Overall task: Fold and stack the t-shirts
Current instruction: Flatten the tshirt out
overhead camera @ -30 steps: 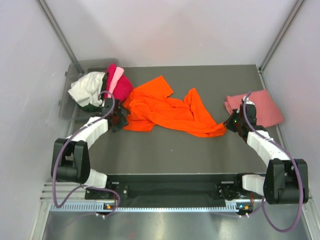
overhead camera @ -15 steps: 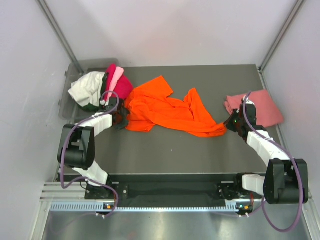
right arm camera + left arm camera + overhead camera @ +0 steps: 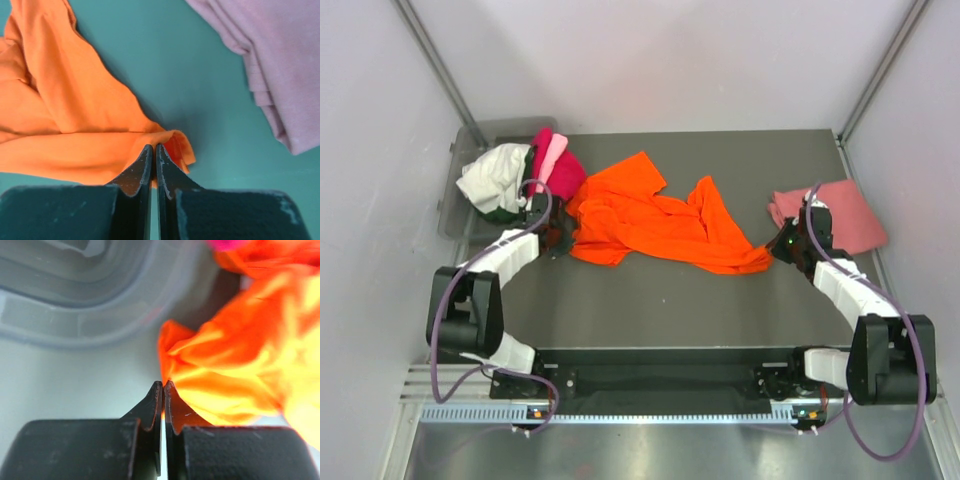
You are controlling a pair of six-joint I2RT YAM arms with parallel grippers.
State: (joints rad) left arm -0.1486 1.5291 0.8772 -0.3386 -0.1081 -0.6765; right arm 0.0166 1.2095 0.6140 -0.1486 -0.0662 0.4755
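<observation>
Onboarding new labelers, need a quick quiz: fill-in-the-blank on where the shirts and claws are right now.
1. The left claw and right claw each pinch one end of the ____.
2. The folded salmon-pink t-shirt lies on the table's ____ side.
3. The white t-shirt sits in the grey bin at the far ____ corner.
Missing: orange t-shirt; right; left.
</observation>
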